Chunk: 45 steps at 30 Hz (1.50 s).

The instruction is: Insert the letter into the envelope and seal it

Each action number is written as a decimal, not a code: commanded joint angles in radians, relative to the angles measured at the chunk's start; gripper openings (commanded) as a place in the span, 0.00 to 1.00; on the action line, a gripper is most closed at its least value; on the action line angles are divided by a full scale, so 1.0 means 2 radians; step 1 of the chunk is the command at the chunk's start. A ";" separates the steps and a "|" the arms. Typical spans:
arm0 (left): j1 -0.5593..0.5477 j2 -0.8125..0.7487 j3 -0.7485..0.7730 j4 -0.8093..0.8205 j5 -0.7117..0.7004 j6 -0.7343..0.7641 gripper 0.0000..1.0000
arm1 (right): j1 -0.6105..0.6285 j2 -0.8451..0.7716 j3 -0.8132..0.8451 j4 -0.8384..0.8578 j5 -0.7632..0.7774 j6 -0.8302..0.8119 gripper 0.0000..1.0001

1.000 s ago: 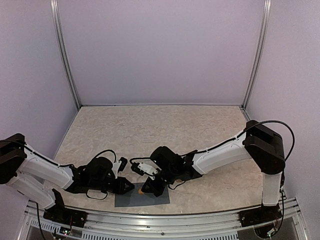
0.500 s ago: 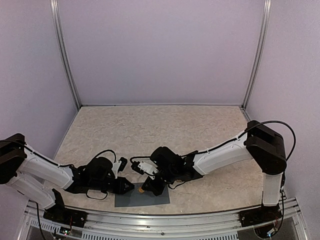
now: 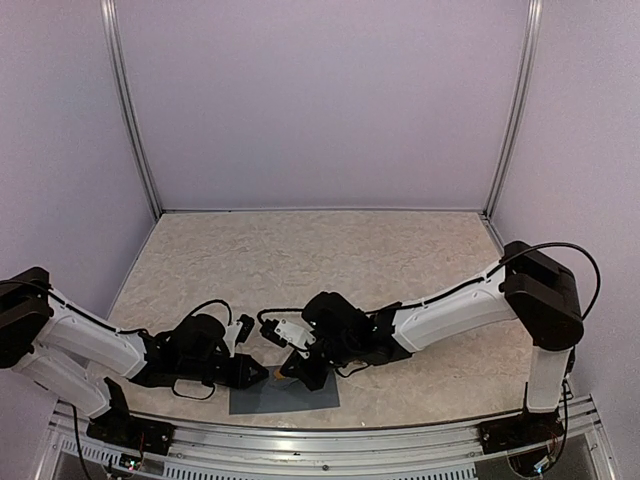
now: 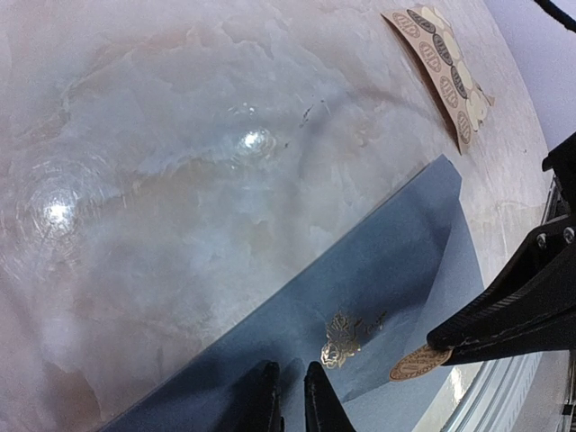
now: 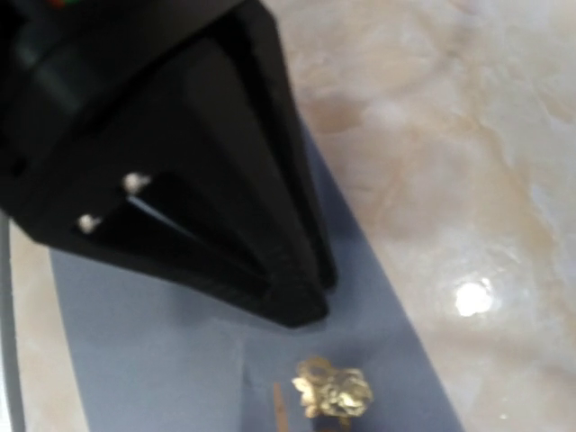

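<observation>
The slate blue-grey envelope (image 3: 300, 398) lies flat at the table's front edge. Its triangular flap is folded down, with a gold emblem (image 4: 340, 339) near the flap's tip. My left gripper (image 4: 290, 378) is slightly open, and its tips rest on the envelope (image 4: 360, 261) just left of the emblem. My right gripper (image 4: 436, 340) reaches in from the right. It is shut on a round brown-and-gold sticker (image 4: 418, 363), held low over the flap's tip. In the right wrist view the left gripper's fingers are just beside the emblem (image 5: 333, 389). The letter is not visible.
A tan sheet of round stickers (image 4: 441, 63) lies on the marble tabletop beyond the envelope. The metal front rail (image 3: 320, 440) runs right in front of the envelope's near edge. Both arms crowd together over the envelope at the front centre.
The right gripper has edged slightly left and forward with the sticker. The left arm has stayed still on the envelope.
</observation>
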 commanded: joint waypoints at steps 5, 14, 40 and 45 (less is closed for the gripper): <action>-0.004 -0.002 -0.012 -0.022 -0.008 -0.003 0.09 | 0.016 0.012 -0.002 -0.001 0.009 -0.021 0.00; -0.004 -0.002 -0.014 -0.020 -0.007 -0.004 0.09 | 0.020 0.019 -0.001 -0.001 0.019 -0.026 0.00; -0.004 -0.001 -0.017 -0.019 -0.008 -0.006 0.09 | 0.033 0.034 0.001 -0.022 -0.005 -0.036 0.00; -0.004 0.001 -0.017 -0.018 -0.007 -0.006 0.08 | 0.034 0.046 0.006 -0.029 -0.014 -0.037 0.00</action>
